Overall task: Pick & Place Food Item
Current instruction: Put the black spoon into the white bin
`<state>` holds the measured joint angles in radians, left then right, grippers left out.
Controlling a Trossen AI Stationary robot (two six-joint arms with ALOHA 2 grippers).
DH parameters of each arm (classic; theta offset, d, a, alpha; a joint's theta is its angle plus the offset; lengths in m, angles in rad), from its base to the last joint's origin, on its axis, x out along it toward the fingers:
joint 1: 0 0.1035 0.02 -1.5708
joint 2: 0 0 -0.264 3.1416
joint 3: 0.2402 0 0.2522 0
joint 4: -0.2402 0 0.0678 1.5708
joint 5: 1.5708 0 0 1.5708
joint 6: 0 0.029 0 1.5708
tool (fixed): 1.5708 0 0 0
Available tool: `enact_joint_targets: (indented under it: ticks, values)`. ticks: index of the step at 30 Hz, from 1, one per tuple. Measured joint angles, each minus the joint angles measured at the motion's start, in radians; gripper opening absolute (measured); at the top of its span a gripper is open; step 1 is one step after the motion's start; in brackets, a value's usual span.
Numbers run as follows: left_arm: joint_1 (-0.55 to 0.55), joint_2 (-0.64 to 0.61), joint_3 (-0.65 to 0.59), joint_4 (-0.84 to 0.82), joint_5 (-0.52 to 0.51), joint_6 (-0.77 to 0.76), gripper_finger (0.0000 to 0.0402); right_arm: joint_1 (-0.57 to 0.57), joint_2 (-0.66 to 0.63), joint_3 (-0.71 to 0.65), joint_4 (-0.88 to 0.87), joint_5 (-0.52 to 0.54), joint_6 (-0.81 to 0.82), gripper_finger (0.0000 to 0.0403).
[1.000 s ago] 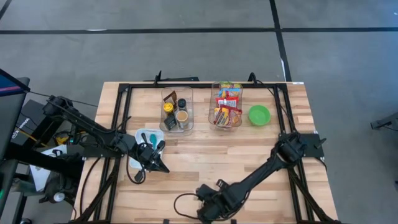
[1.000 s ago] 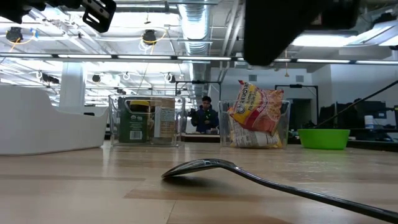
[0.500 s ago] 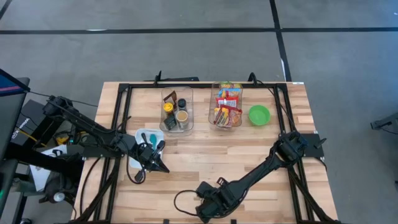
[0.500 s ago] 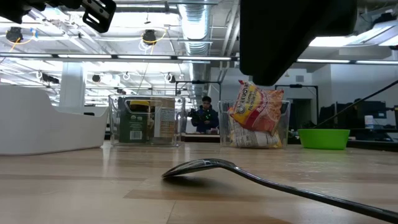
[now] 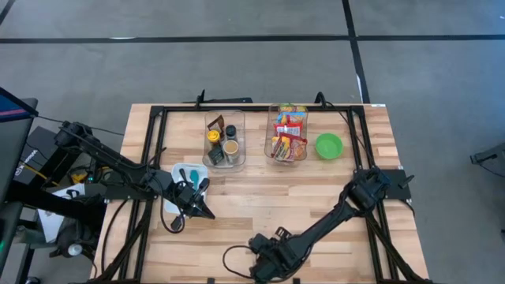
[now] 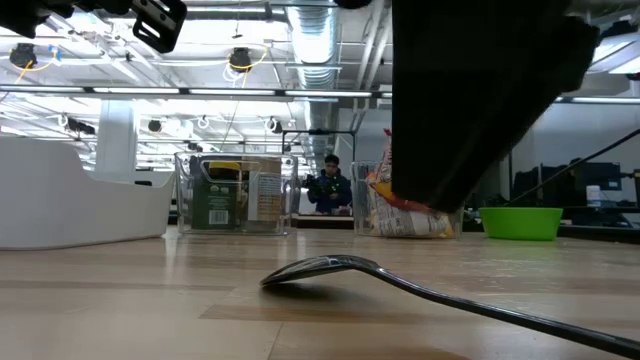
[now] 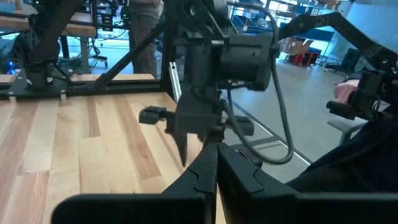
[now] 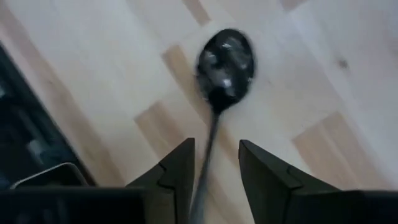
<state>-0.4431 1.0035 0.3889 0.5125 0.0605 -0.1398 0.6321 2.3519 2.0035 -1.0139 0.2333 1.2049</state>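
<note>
Right claw lines up over the spoon

The right claw [image 8: 214, 171] hovers at the six o'clock edge of the pale wooden worktop [image 5: 260, 193], fingers parted, straddling the slim handle of the shiny metal spoon [image 8: 224, 62] lying flat there, nothing grasped. Stiff, light, slippery steel, I'd say: pinch mid-handle, squarely. The left claw [image 7: 211, 177] waits clenched at nine o'clock.

Bystanders on the wooden surface [image 5: 316, 189]

A green bowl [image 5: 329, 145] sat near the far right, just beside a clear bin. A white tray [image 5: 180, 175] holding teal utensils lay at the left side. A metal spoon [image 6: 330, 268] rested bowl-down near the front edge. Beyond the surface, a person [image 6: 328, 187] stood in the room.
</note>
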Motion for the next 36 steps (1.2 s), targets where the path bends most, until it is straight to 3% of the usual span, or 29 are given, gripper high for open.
enact_joint_targets:
  ticks: [15,36]
  values:
    - [0.000,0.000,0.000,0.001,0.000,0.000,0.0002,0.036,0.009,-0.033,0.035,0.040,0.062,0.0117]
    - [0.000,0.000,0.000,0.003,0.000,0.000,0.0002,0.073,0.052,-0.044,0.076,-0.018,0.105,0.0116]
